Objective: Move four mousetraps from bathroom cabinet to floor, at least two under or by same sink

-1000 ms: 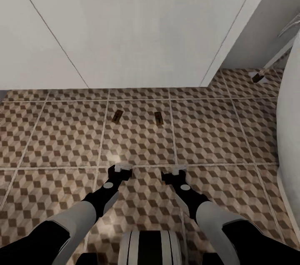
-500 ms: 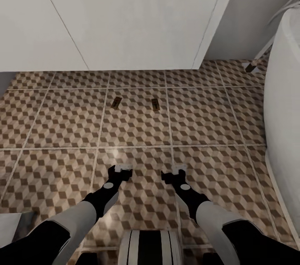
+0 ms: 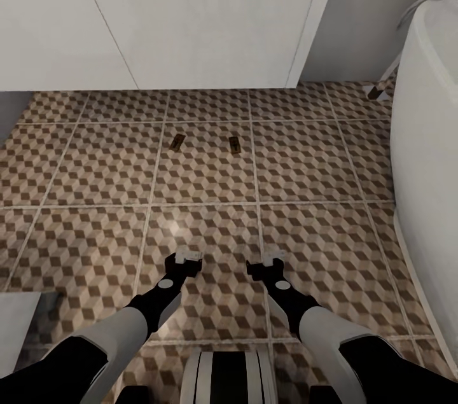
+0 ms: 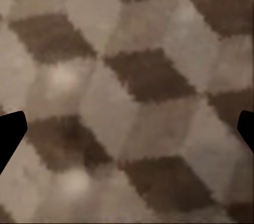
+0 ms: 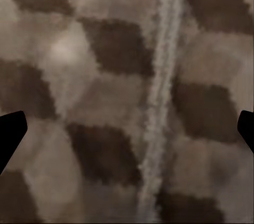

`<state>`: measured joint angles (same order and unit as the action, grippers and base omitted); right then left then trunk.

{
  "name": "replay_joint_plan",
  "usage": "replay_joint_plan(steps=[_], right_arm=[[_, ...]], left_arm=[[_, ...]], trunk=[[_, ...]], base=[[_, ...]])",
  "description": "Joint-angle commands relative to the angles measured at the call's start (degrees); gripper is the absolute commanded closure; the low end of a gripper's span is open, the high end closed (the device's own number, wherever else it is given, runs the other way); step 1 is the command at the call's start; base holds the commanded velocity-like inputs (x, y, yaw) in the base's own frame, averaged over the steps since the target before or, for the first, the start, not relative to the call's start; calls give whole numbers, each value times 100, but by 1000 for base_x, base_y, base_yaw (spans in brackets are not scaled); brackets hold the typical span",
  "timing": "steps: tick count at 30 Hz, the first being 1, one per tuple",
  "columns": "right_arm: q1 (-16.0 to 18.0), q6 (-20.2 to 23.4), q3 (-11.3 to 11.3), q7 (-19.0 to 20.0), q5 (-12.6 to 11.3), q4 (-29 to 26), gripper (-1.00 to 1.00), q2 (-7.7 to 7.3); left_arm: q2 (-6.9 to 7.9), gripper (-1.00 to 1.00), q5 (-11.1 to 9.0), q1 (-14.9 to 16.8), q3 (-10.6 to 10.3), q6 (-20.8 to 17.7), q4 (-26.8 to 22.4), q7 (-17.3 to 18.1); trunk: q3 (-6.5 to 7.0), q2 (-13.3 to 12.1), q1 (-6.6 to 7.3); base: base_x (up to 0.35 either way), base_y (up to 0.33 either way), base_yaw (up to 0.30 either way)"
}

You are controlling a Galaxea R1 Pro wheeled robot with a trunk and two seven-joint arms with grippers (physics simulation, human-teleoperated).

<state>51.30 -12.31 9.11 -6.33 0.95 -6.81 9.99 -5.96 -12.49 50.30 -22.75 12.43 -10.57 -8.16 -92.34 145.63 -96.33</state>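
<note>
Two mousetraps, small brown wooden rectangles, lie flat on the bathroom floor (image 3: pixel 95 168): one mousetrap (image 3: pixel 177 142) on the left and the other mousetrap (image 3: pixel 235 145) on the right, about a hand's width apart, a short way in front of a white unit. My left gripper (image 3: pixel 188 256) (image 4: pixel 127 134) and right gripper (image 3: pixel 273 257) (image 5: pixel 127 134) hover side by side over the tiles, well short of the traps. Both are open and empty, their dark fingertips wide apart in the wrist views. The cabinet and the sink are out of view.
A white box-like unit (image 3: pixel 191 16) spans the back. A white bathtub (image 3: pixel 426 156) curves along the right side, with a brown-tipped leg (image 3: pixel 376 91) behind it. A pale object's corner (image 3: pixel 16 331) sits at the lower left. A grey wall (image 3: pixel 369 3) stands at the back right.
The whole picture has shifted: the camera has backed away, so the white unit and both traps sit higher and smaller. The arms keep their pose and the traps lie where they were.
</note>
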Motion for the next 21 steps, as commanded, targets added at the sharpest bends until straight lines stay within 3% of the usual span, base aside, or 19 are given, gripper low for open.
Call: replay_joint_plan(steps=[1, 11, 21], right_arm=[[3, -10, 39, -41, 8, 10, -100, 0], [3, -2, 39, -43, -1, 21, -100, 0], [3, 30, 39, -54, -6, 22, -100, 0]], left_arm=[[-2, -100, -53, 4, -51, 22, 11, -29], [5, -100, -65, 3, -54, 8, 69, -71], [-9, -100, -64, 1, -56, -11, 471, -91]], trunk=[[-3, 1, 2], [-3, 1, 2], [-3, 1, 2]], base=[[-72, -6, 0], [-23, -2, 0], [-2, 0, 0]])
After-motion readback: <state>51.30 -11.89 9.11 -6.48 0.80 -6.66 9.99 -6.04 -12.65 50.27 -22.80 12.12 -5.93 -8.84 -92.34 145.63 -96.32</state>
